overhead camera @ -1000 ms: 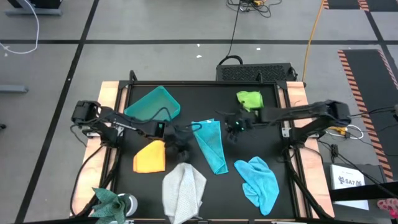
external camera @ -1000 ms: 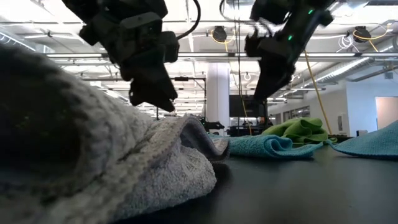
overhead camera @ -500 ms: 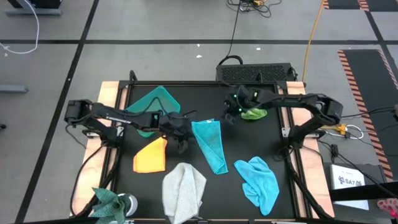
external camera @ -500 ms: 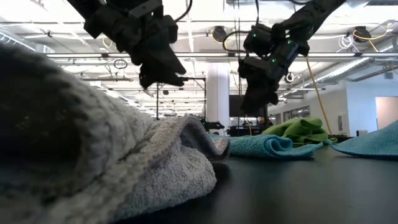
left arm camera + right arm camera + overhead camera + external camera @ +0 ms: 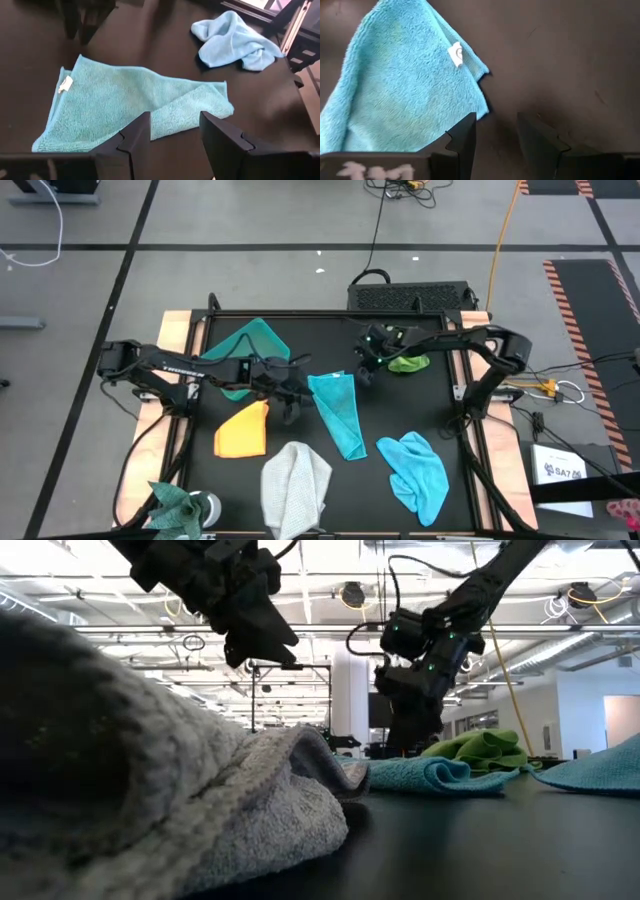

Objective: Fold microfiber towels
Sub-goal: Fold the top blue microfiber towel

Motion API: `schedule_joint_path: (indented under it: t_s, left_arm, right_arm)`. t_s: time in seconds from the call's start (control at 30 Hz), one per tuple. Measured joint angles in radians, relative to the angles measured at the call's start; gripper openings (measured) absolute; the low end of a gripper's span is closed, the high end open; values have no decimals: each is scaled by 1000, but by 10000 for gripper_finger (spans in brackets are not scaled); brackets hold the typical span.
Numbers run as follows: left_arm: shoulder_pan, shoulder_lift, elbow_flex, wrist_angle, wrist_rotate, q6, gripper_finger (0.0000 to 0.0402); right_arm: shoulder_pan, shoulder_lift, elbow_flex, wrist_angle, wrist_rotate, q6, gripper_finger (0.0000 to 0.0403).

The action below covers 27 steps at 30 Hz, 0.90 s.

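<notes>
As the left arm has risen and the right arm has lowered within the last second, the left claw [image 5: 291,412] and right claw [image 5: 364,372], each released and empty, now flank the teal towel [image 5: 338,411] at frame centre, suggesting a grasp of its far corners. Nearest lie the grey towel [image 5: 296,485] and light blue towel [image 5: 415,469], then the orange towel [image 5: 242,431]; farthest, the green towel [image 5: 408,363] and teal bin [image 5: 240,350] crowd both arms.
</notes>
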Motion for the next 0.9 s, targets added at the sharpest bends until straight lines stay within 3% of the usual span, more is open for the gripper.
schedule_joint_path:
  t_s: [0.33, 0.9]
  left_arm:
    - [0, 0, 0, -22, -3, -2, 173]
    - [0, 0, 0, -23, -4, 3, 173]
  right_arm:
    - [0, 89, 0, 84, -1, 0, 134]
    - [57, 97, 0, 106, -25, 23, 134]
